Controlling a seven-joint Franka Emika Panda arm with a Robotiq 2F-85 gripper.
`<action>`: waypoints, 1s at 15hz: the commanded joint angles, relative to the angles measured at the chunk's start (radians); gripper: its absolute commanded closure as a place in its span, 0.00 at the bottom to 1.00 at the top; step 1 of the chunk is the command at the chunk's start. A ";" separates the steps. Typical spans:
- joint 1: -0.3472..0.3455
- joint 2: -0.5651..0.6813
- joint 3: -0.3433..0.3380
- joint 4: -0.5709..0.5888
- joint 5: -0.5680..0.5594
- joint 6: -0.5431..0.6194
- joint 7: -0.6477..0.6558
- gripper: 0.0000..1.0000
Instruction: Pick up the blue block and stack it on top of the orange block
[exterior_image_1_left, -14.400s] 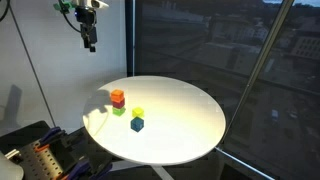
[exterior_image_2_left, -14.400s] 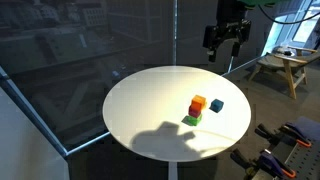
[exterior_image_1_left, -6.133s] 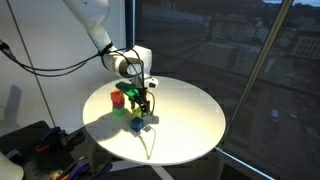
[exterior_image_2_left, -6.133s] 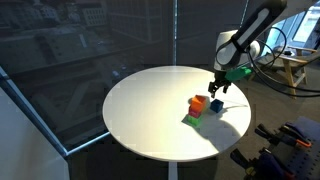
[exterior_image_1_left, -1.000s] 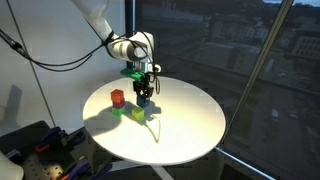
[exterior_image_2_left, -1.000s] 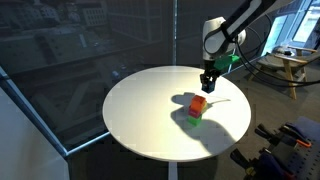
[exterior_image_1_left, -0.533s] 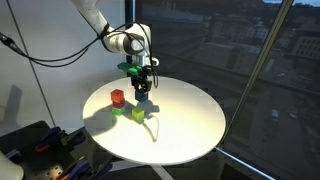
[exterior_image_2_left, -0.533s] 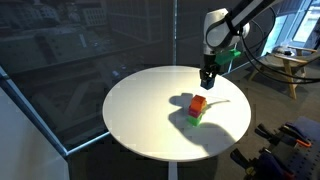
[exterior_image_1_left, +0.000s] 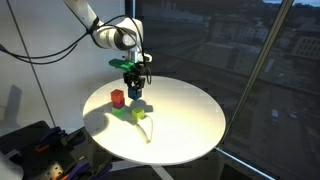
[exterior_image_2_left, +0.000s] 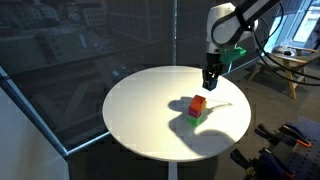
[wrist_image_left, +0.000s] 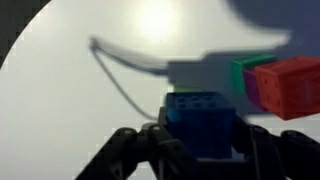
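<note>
The blue block (exterior_image_1_left: 135, 93) hangs above the white round table (exterior_image_1_left: 190, 125), and my gripper (exterior_image_1_left: 135, 90) is shut on it. In the wrist view the blue block (wrist_image_left: 200, 115) fills the space between my dark fingers (wrist_image_left: 135, 150). The orange block (exterior_image_1_left: 117, 98) stands a little to the side of and below the held block, and appears red-orange at the right edge of the wrist view (wrist_image_left: 292, 85). In an exterior view the orange block (exterior_image_2_left: 198, 104) rests on a red block on a green cube (exterior_image_2_left: 195, 116), with the gripper (exterior_image_2_left: 211, 78) above and behind it.
A yellow cube (exterior_image_1_left: 138, 114) lies on the table under the gripper. The green cube (wrist_image_left: 245, 70) shows beside the orange block in the wrist view. Dark window glass (exterior_image_1_left: 230, 50) stands behind the table. A wooden stool (exterior_image_2_left: 285, 68) and equipment sit beyond the table rim (exterior_image_2_left: 115, 120).
The gripper has carried the blue block a little higher and sideways toward the orange block. The blocks on the table have not moved.
</note>
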 joint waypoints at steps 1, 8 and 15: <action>0.007 -0.070 0.017 -0.056 -0.036 -0.019 0.000 0.69; 0.019 -0.082 0.055 -0.073 -0.051 -0.028 -0.025 0.69; 0.038 -0.068 0.082 -0.056 -0.049 -0.052 -0.039 0.69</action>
